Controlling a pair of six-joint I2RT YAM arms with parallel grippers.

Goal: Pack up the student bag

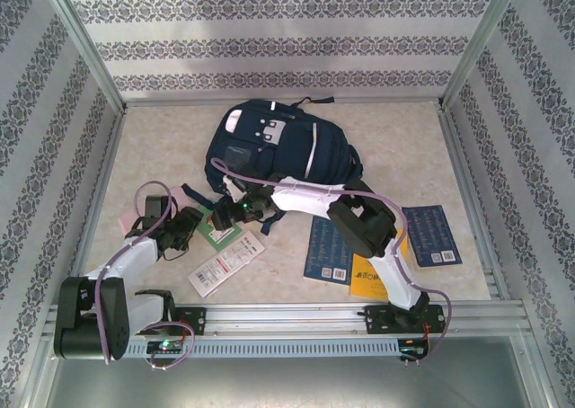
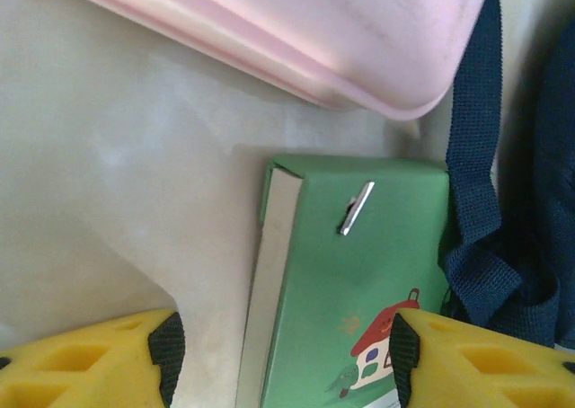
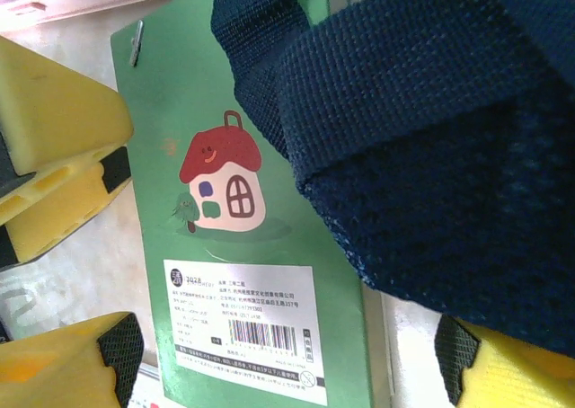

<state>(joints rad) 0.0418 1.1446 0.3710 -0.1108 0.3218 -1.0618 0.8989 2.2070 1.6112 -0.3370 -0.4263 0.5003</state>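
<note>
Green booklet (image 3: 157, 111) with barcode label (image 3: 243, 332), print unreadable; left hand (image 2: 286, 354) and right hand (image 3: 287, 354) both apart.

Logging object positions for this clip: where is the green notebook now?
Top view: the green notebook lies left of centre, just below the student bag, a bag strap overlapping its edge.
</note>
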